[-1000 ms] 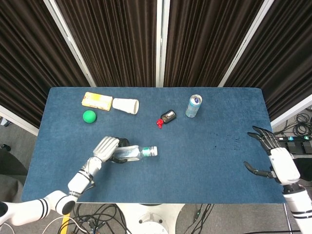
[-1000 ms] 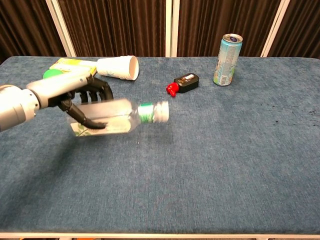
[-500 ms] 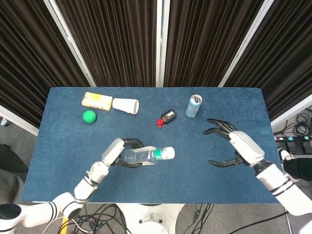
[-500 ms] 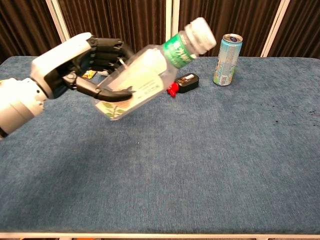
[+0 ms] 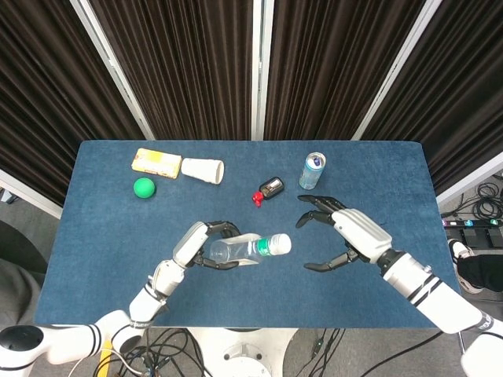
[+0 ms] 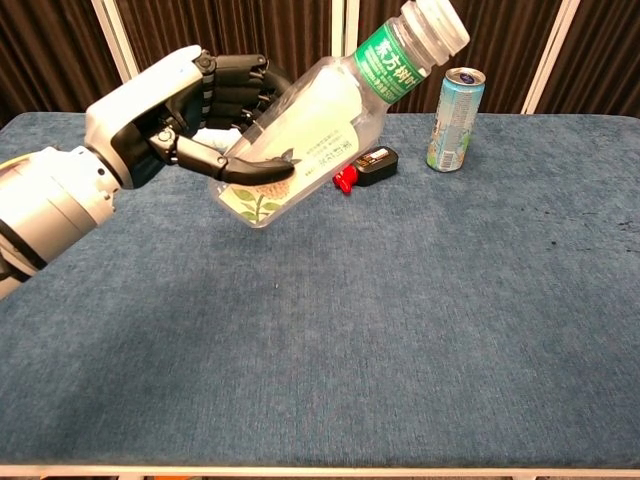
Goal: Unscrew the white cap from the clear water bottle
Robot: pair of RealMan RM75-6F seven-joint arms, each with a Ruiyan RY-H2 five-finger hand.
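Observation:
My left hand (image 5: 203,242) (image 6: 185,112) grips the clear water bottle (image 5: 240,249) (image 6: 315,120) around its body and holds it in the air, tilted with the neck up and to the right. The white cap (image 5: 282,243) (image 6: 436,22) sits on the neck above a green label band. My right hand (image 5: 339,233) hovers to the right of the cap with its fingers spread, not touching it. The chest view does not show the right hand.
Along the back of the blue table (image 5: 377,181) stand a drink can (image 5: 312,170) (image 6: 455,119), a small black and red object (image 5: 268,189) (image 6: 366,166), a white paper cup (image 5: 203,170) on its side, a yellow box (image 5: 156,162) and a green ball (image 5: 144,187).
The left hand has lifted the bottle off the table and tilted its neck upward. The right hand has swung in from the table's right edge toward the cap.

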